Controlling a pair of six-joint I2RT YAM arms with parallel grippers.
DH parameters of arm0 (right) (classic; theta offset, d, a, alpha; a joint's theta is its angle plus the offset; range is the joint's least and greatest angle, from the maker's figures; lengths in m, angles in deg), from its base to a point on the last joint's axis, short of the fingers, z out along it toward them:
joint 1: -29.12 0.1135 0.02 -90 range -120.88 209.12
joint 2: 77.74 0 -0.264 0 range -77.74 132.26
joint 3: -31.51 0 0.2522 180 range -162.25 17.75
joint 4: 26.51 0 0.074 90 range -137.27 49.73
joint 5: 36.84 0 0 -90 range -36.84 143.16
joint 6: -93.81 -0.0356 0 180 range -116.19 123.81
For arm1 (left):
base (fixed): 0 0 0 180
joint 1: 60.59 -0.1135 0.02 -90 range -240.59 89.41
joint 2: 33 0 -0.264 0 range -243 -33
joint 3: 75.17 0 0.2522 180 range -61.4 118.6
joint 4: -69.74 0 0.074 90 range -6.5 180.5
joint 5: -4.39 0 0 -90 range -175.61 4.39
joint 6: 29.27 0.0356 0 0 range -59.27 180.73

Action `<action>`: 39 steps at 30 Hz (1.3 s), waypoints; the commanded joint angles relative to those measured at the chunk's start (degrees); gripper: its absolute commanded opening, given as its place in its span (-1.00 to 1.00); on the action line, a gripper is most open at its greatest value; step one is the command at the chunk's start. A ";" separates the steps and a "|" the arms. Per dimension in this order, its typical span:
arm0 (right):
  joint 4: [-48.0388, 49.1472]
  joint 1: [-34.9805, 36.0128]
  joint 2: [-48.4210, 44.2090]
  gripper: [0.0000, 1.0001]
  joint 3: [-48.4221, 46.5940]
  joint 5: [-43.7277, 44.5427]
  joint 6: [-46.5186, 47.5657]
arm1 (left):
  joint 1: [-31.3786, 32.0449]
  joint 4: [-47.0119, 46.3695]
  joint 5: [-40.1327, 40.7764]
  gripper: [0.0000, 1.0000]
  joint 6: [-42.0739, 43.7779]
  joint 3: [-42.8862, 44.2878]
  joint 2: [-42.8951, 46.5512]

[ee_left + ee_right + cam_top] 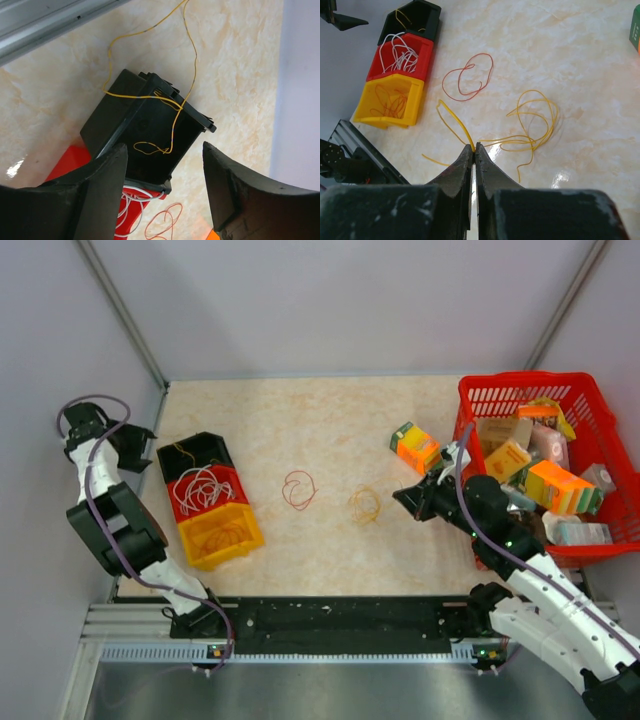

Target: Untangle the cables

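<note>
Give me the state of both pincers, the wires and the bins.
Left pincer: open, empty, above the black plastic bin.
Right pincer: shut on the loose yellow wire coil lying on the table.
Black plastic bin: holds a thin yellow wire, partly trailing over its rim.
Red plastic bin: holds white wires.
Yellow plastic bin: holds thin orange wires.
Thin red wire loop: loose on the table.
Red mesh basket: full of boxes.

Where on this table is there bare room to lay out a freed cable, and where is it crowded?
Bare: the far table strip between the black bin and the orange box; also the near strip beside the yellow bin. Crowded: the middle, with the red cable and yellow cable, and the red basket.
</note>
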 commanded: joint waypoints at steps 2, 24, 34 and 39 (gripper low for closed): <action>3.02 -0.68 -0.20 -1.00 -0.67 -0.40 1.45 | -1.18 -2.63 -0.68 0.29 -10.83 -3.24 -0.18; 2.76 -0.68 -1.43 -1.00 -0.14 -0.57 -0.13 | 0.14 -6.94 2.84 -0.07 -21.04 -0.52 -7.47; 2.40 -0.68 -2.13 -1.00 0.03 0.31 -0.31 | 1.46 -4.31 7.32 -0.07 -24.38 2.02 -9.14; 2.40 -0.68 -2.22 -1.00 -0.05 0.74 -0.40 | 2.16 -2.81 7.40 -0.19 -25.34 2.38 -10.55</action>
